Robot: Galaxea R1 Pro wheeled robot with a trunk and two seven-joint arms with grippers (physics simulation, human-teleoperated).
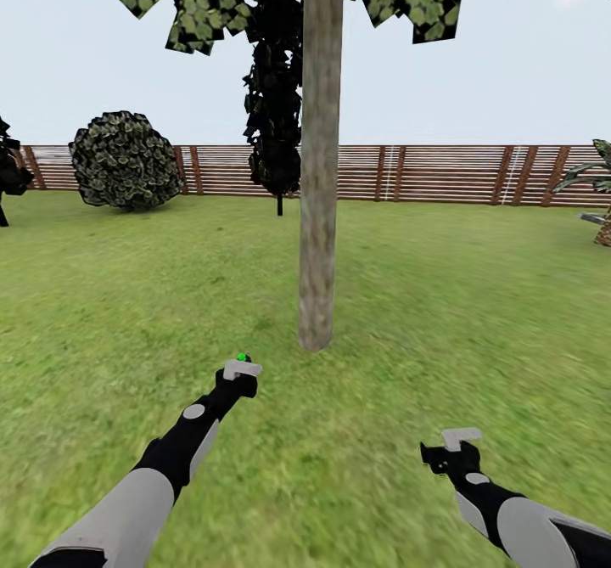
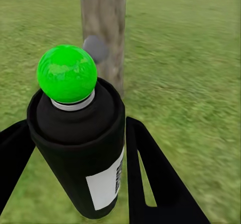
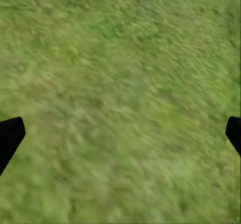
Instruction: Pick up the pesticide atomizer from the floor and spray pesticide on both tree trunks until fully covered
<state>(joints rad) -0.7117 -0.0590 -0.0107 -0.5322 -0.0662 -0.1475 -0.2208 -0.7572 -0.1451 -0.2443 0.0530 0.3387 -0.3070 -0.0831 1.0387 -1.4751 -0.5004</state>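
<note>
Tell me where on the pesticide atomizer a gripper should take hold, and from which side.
Grip the pesticide atomizer around its dark cylindrical body, below the green cap, fingers closing from opposite sides. The straight round wall suits a pinch, and it leaves the top free. The left gripper holds it this way now, aimed at the tree trunk.

Head camera facing forward-down over lawn [image 1: 424, 296] toward tree trunk [image 1: 319, 169], left wrist camera near same trunk, right wrist camera close above grass
</note>
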